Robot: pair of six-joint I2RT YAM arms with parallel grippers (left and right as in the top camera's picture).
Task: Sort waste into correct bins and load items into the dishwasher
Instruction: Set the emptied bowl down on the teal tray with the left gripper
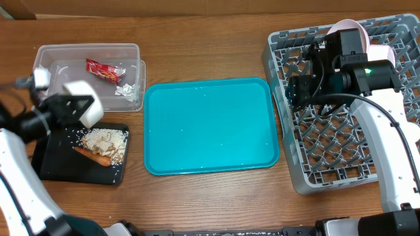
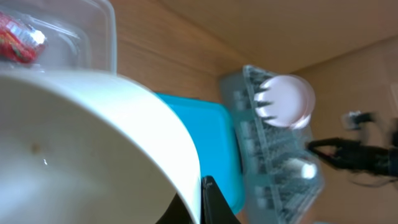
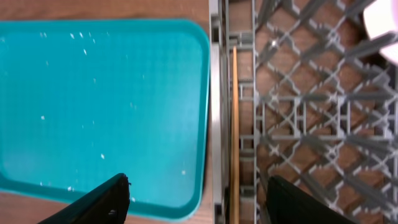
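Observation:
My left gripper (image 1: 71, 105) is shut on the rim of the small white bowl (image 1: 85, 108), which hangs tilted over the back edge of the black tray (image 1: 49, 167). In the left wrist view the bowl (image 2: 81, 149) fills the left, with one finger (image 2: 211, 202) against its rim. The tray holds an orange carrot stick (image 1: 92, 156) and beige crumbs (image 1: 106, 139). A red wrapper (image 1: 104, 69) and white paper scraps (image 1: 126, 88) lie in the clear tub (image 1: 52, 56). My right gripper (image 3: 199, 199) stands open over the left wall of the grey dish rack (image 1: 328, 167). A chopstick (image 3: 235, 118) lies inside that wall. The pink plate (image 1: 354, 27) stands at the rack's back.
The teal serving tray (image 1: 210, 124) lies between the bins and the rack, with only specks on it. The rack's left wall (image 3: 216, 112) runs right beside the teal tray's edge (image 3: 106, 93). The right arm's cable loops across the rack.

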